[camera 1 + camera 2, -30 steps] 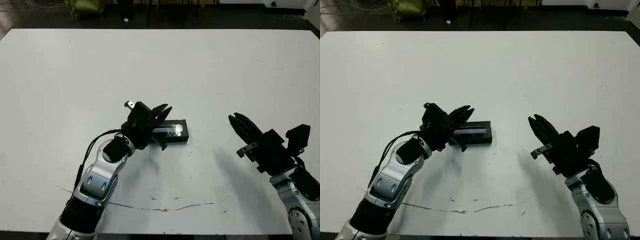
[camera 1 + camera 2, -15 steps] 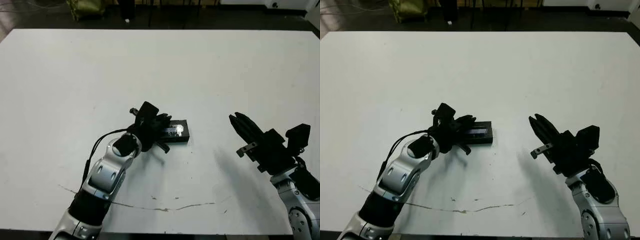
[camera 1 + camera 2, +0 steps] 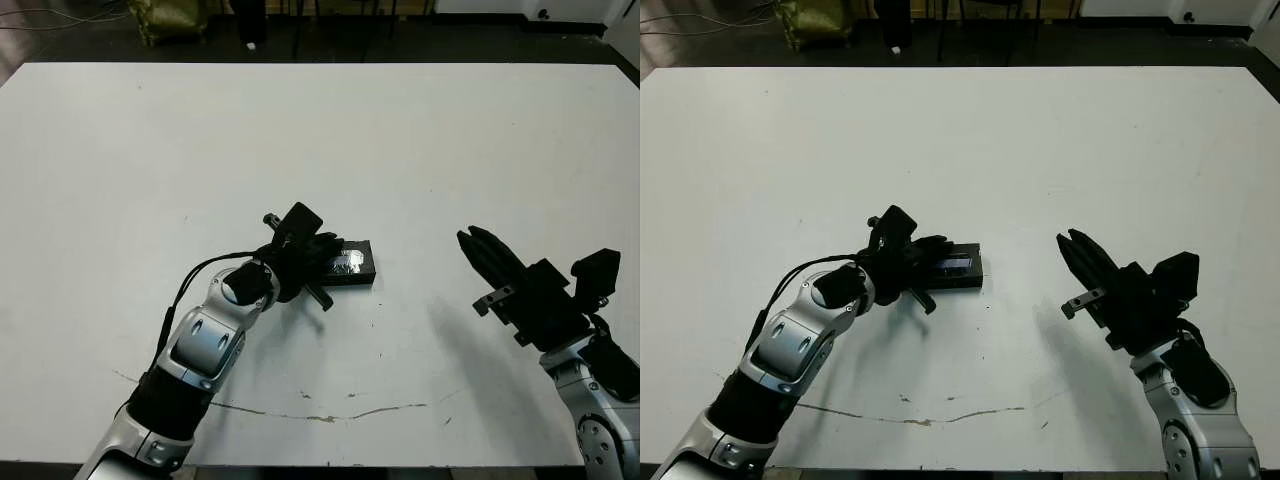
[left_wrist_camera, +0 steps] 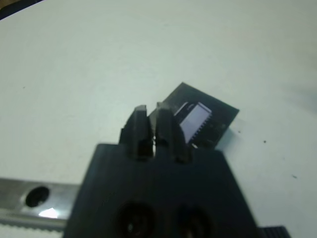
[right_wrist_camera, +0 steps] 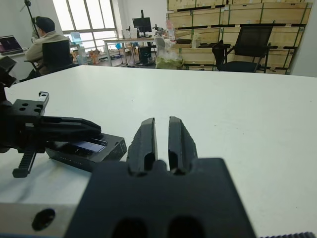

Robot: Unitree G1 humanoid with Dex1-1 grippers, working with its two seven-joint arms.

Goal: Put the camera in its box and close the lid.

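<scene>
You're at the closing step: the left gripper [image 3: 322, 248], fingers clenched, rests on the lid [image 3: 352, 263]; press it flush; the right gripper [image 3: 478, 246], clenched and empty, waits well apart.

A wide white worktop [image 3: 400, 130] fills the head views, with a thin dark crack [image 3: 330, 415] running across it toward 6 o'clock and dark floor [image 3: 420, 35] beyond its 12 o'clock edge. In the right wrist view, bright windows [image 5: 86, 17] stand at 11 o'clock. Stacked wooden crates [image 5: 233, 15] line the far wall behind a black office chair [image 5: 247, 47], and a seated person [image 5: 47, 42] faces a desk.
</scene>
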